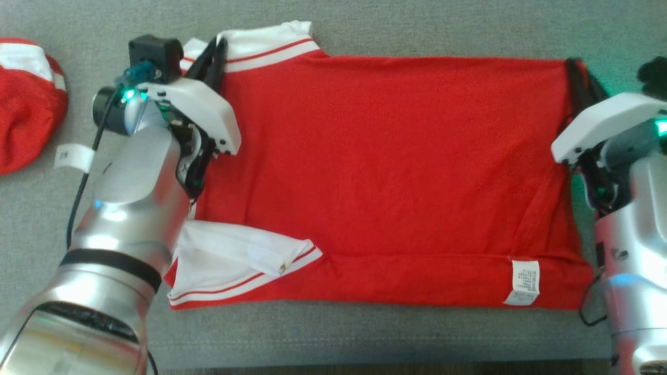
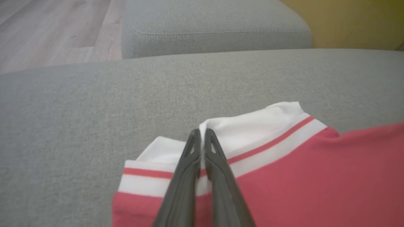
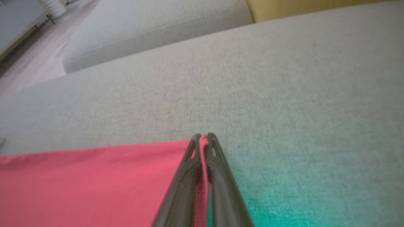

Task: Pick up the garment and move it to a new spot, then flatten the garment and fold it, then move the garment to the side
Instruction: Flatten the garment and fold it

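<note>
I have the garment [image 1: 385,172] spread out flat across the grey cushion [image 1: 417,333], its long side running from my left to my right. There is a white care label [image 1: 523,281] near its front right corner. My left gripper [image 2: 200,135] is clamped on the white striped cuff [image 2: 252,126] at the far left corner. My right gripper [image 3: 203,138] is pinched on the red cloth at the far right corner, fabric showing between its fingers. I judge I'm in the fold step, with both far corners secured. The next move calls for lifting both corners together, level and in step, and drawing the far edge toward me to lay it over the near half without dragging the body. A second red item [image 1: 26,104] lies apart on my left.
</note>
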